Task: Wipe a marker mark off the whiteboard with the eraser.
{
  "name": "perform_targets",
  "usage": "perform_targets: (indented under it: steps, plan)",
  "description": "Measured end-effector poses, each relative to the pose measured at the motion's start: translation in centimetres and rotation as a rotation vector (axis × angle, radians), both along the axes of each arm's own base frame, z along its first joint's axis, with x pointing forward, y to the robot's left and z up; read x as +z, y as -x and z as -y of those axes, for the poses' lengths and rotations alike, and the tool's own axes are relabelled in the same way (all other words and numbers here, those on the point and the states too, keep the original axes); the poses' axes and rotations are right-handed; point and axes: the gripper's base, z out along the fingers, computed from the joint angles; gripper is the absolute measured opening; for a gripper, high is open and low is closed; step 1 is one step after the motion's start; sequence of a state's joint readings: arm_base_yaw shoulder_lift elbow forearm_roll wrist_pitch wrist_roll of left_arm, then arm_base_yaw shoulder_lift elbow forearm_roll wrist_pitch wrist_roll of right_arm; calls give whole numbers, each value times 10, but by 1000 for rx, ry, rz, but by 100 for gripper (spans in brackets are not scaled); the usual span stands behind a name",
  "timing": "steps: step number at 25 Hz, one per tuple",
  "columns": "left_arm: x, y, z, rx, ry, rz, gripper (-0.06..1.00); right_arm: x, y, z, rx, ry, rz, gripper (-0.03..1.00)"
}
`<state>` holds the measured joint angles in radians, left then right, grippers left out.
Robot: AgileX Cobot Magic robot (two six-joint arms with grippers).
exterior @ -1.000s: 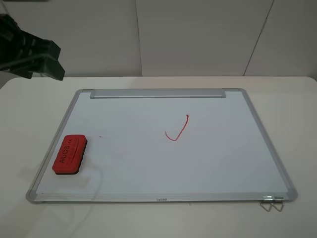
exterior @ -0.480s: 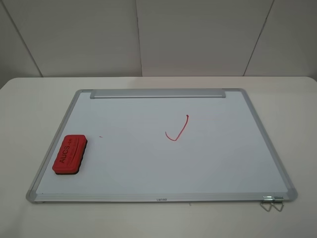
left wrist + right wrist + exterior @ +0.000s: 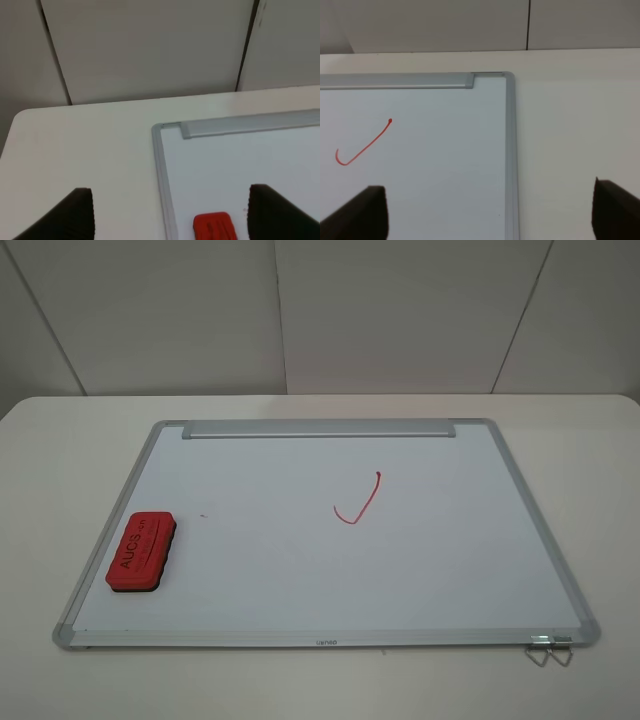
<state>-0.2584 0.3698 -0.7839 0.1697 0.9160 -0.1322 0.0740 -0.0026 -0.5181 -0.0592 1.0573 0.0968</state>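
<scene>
Whiteboard point(image 3: 420, 570) flat on the white worktop point(image 3: 60, 450), eraser point(image 3: 141, 552) lying on it.

The red eraser sits on the whiteboard beside its left frame, near the front left corner. A red check-shaped stroke point(image 3: 358, 502) lies near the whiteboard's middle. Left pincer point(image 3: 170, 212) and right pincer point(image 3: 487, 212) both stand wide open and empty, above the whiteboard's edges.

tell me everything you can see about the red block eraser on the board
The small red rectangular block eraser has dark lettering reading "AUCS" on its top and a black base layer, seemingly felt. It lies flat, lettering up, on the large white aluminium-framed whiteboard, close beside the left frame edge towards the near left corner, its long side running roughly along that edge. Nothing grips or touches it but the board. The left wrist view shows it between the open fingertips, well below.
</scene>
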Motion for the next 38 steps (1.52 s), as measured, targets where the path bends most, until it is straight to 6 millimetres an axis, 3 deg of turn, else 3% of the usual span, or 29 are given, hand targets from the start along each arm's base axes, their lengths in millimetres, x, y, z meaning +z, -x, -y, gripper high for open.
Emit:
perform_targets:
  steps: [8,20,33,38]
  plan:
    - [-33,7,7,-90,-2,-118,63,0,0,0,0,0,0,72]
    - [-86,40,1,-107,17,-129,63,0,0,0,0,0,0,72]
    - [-86,49,-1,-109,36,-80,63,0,0,0,0,0,0,72]
    - [-86,51,-1,-24,42,-66,63,0,0,0,0,0,0,72]
